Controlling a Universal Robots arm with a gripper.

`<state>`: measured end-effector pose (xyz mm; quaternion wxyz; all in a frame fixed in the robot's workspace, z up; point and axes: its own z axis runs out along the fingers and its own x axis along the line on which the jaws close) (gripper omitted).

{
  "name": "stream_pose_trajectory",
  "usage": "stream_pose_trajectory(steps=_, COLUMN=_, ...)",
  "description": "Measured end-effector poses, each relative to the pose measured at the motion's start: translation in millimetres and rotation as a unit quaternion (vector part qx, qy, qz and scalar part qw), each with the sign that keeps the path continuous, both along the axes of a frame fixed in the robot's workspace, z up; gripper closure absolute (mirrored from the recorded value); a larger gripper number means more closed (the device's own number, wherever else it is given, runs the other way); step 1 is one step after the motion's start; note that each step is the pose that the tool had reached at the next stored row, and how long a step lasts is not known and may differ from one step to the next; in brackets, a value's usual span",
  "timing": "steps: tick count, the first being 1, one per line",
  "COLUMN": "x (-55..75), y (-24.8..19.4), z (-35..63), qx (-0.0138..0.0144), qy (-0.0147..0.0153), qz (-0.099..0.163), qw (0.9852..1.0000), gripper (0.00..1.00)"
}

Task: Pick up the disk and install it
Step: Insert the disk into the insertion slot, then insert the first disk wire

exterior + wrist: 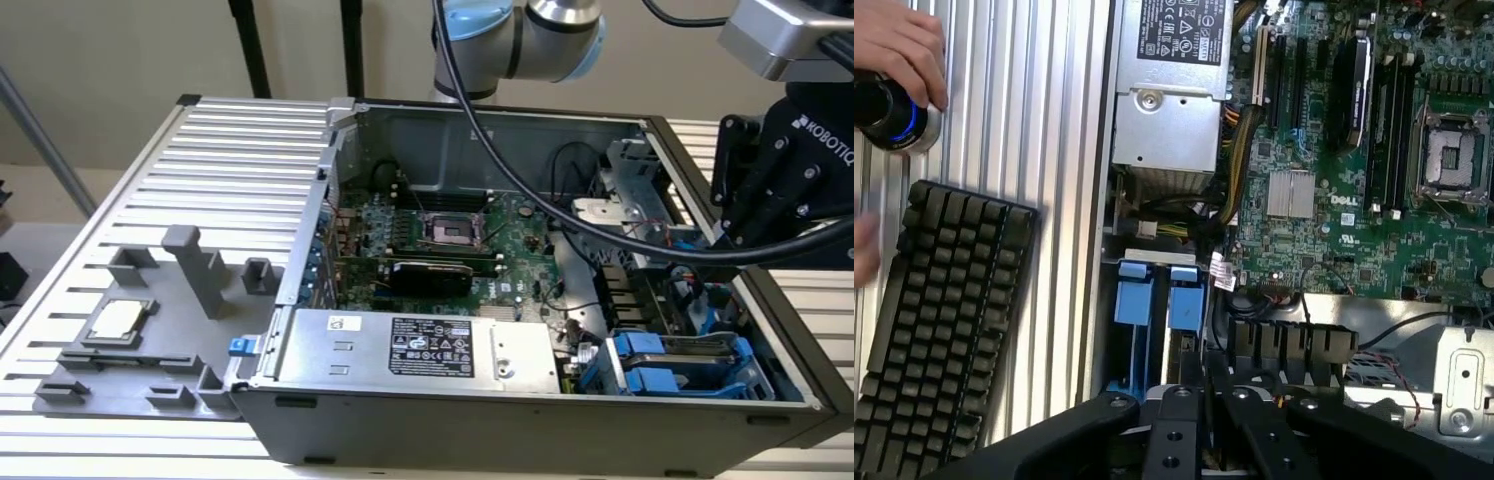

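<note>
Wrist view: the gripper (1204,395) is seen closed (nothing clamped) near the disk (1157,295). Nearby cables (1234,190) could be snagged

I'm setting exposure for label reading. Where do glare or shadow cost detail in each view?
Exterior view: soft even light; the ribbed aluminium table washes pale, the interior of the grey computer case partly in shadow. Wrist view: bright streaks along the table ribs, sheen on the grey metal power supply box, the black robot hand nearly featureless dark.

The ribbed metal table (200,140) carries the open computer case (467,428), a grey fixture (160,357) and a black keyboard (944,320).
</note>
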<state>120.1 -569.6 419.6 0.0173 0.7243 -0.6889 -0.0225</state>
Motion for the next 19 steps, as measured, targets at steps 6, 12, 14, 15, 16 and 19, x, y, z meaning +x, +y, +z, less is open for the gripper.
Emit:
stream_pose_trajectory(steps=6, x=0.0, y=0.0, z=0.0, qx=0.0000, qy=0.0000, qz=0.000, qw=1.0000, gripper=0.89)
stream_pose_trajectory(steps=12, x=0.0, y=0.0, z=0.0, qx=0.0000, qy=0.0000, qz=0.000, qw=1.0000, gripper=0.89)
stream_pose_trajectory(steps=14, x=0.0, y=0.0, z=0.0, qx=-0.0001, qy=0.0000, qz=0.000, qw=1.0000, gripper=0.89)
stream_pose_trajectory(steps=15, x=0.0, y=0.1, z=0.0, qx=-0.0003, qy=0.0000, qz=0.000, qw=1.0000, gripper=0.89)
stream_pose_trajectory(steps=16, x=0.5, y=0.1, z=0.0, qx=-0.0003, qy=0.0001, qz=0.000, qw=1.0000, gripper=0.89)
stream_pose_trajectory(steps=19, x=9.9, y=0.0, z=-0.6, qx=-0.0003, qy=0.0038, qz=0.000, qw=1.0000, gripper=0.89)
